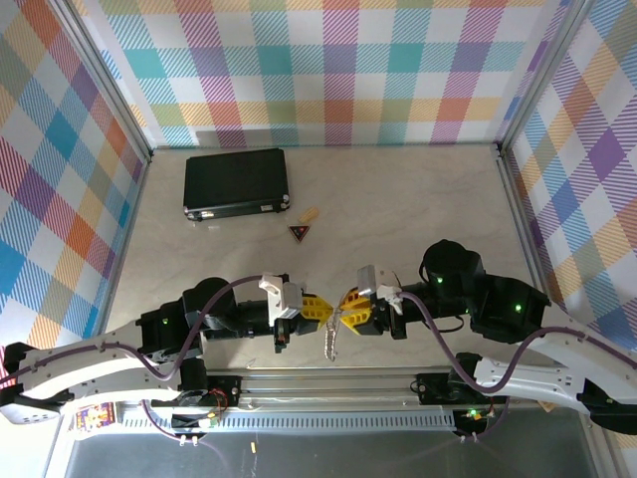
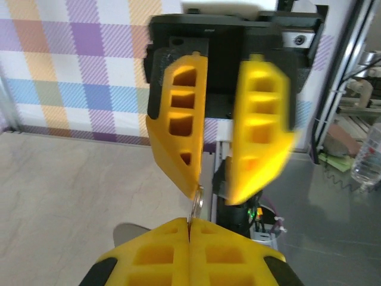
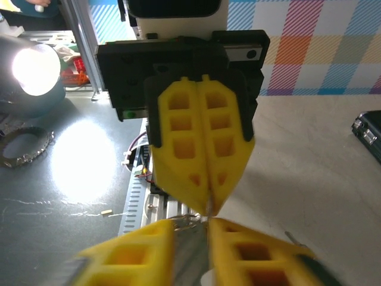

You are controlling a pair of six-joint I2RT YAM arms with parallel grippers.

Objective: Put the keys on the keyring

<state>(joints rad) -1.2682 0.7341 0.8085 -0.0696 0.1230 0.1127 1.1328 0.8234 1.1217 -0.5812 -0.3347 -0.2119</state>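
- Where the two arms meet over the near edge of the surface [image 1: 418, 209], the left tool [image 1: 320, 310] and the right tool [image 1: 353, 311] sit tip to tip, nearly touching.
- Left tool: fingers pressed flat together, pinching the keyring [image 2: 196, 204]. It is a thin metal loop standing edge-on out of the seam between the pads.
- Right tool: fingers parted, with a plain gap between them in the left wrist view. One fingertip rests against the keyring's rim. A grey metal blur sits low between its fingers in its own wrist view, and I cannot tell what that is. I read this tool as open and gripping nothing.
- Keys [image 1: 331, 341]: a pale silver bunch dangling straight down just below the meeting point. It looks hung from the pinched end rather than lying flat.
- Handling, as a judgement: the keys are stiff, light and smooth, so they are likely to slip, and to swing or twist while hanging. The best hold is flat across a broad head near its hole, not on the toothed edge.
- The keyring is thin and springy and easily lost from a pinch. Hold it across the loop and leave the split end free.
- Farther out, well apart: a dark-red trinket [image 1: 300, 233] lies on the surface.
- Beyond it, a black case [image 1: 236, 183] sits near the far wall.
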